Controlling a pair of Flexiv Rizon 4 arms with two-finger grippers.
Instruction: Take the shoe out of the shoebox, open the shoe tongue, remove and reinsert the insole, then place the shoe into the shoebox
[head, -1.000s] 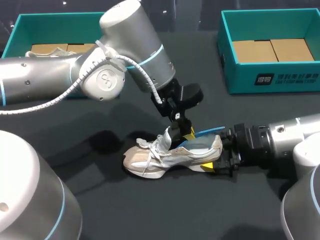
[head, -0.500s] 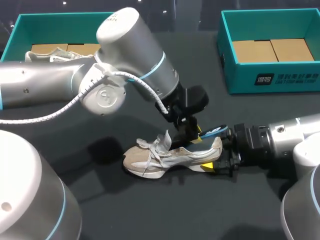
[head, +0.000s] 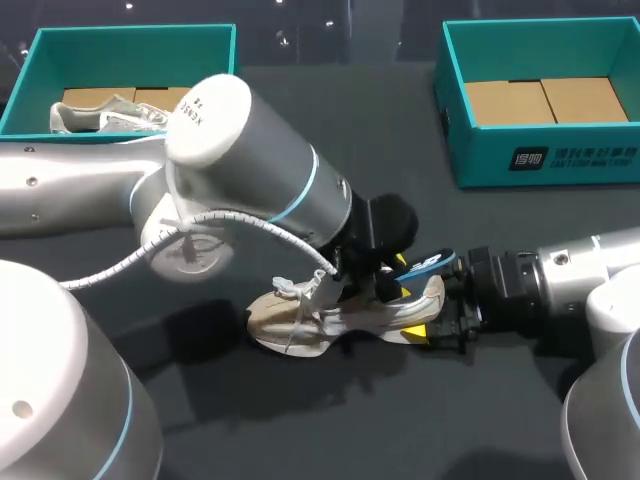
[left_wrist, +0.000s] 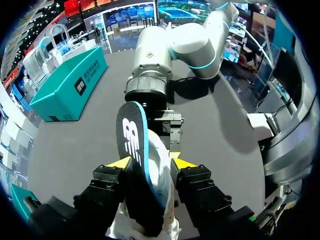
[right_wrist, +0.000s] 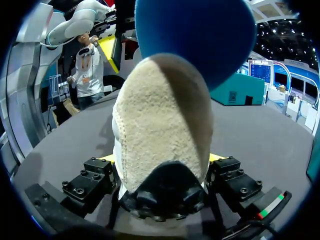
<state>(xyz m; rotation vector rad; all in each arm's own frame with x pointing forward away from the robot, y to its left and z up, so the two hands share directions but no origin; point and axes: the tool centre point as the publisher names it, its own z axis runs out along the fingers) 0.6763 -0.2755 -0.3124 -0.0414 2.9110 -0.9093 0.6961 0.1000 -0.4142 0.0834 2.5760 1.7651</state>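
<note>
**Insole half home as both of your arms meet at the shoe's heel**

Your beige shoe (head: 300, 318) lies on its sole on the dark table (head: 350, 430), out of both boxes, toe towards your left arm's side and heel towards your right. Your right gripper (right_wrist: 161, 158) is clamped on the heel: in the right wrist view the suede heel fills the space between its two fingers, and each yellow tip presses against a side.

Your left arm comes in over the shoe, and your left gripper (left_wrist: 150, 161) sits down at the shoe's opening. It is closed on the insole (left_wrist: 132, 142), a dark piece with a blue edge. One yellow tip bears on the insole's face, and the other bears on the pale lining pressed against its far side. The insole's lower part is down inside the shoe. Its rounded end stands clear above the heel collar and leans towards your right gripper. The loose laces and the raised tongue lie just beside your left wrist.

At the back of the table, the teal shoebox on the right (head: 540, 165) shows a bare cardboard floor. The teal shoebox on the left (head: 130, 35) holds a second shoe (head: 105, 112).
</note>
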